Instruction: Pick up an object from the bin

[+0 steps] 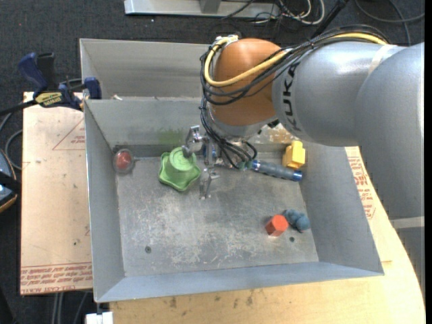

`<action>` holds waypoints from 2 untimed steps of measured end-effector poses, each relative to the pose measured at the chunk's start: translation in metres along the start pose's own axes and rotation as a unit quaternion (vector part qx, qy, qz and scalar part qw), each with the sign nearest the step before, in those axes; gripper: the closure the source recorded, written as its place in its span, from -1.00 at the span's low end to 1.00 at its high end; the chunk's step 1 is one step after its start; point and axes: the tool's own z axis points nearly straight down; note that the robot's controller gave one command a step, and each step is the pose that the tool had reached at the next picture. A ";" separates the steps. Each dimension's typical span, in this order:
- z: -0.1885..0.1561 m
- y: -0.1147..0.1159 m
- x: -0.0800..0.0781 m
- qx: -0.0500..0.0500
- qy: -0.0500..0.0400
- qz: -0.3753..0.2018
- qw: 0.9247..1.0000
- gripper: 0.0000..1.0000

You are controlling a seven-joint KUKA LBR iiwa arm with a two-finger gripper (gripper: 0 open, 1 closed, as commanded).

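My gripper (205, 186) hangs low over the bin floor, left of centre, its thin fingertips close together near the grey metal with nothing visible between them. Just to its left lies a light green soft cup-like thing (178, 169), almost touching the gripper's body. To the right of the gripper a blue pen (277, 172) lies on the floor, pointing right.
A yellow block (294, 155) sits by the right wall near the pen. A small red ball (123, 159) rests at the far left corner. An orange-red cube (275, 225) and a small blue-grey thing (298, 221) lie front right. The arm covers the bin's back middle.
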 end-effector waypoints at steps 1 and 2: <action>0.003 0.009 -0.027 0.000 0.010 -0.067 0.998 -1.00; 0.014 -0.002 -0.018 -0.002 0.009 -0.070 0.998 -1.00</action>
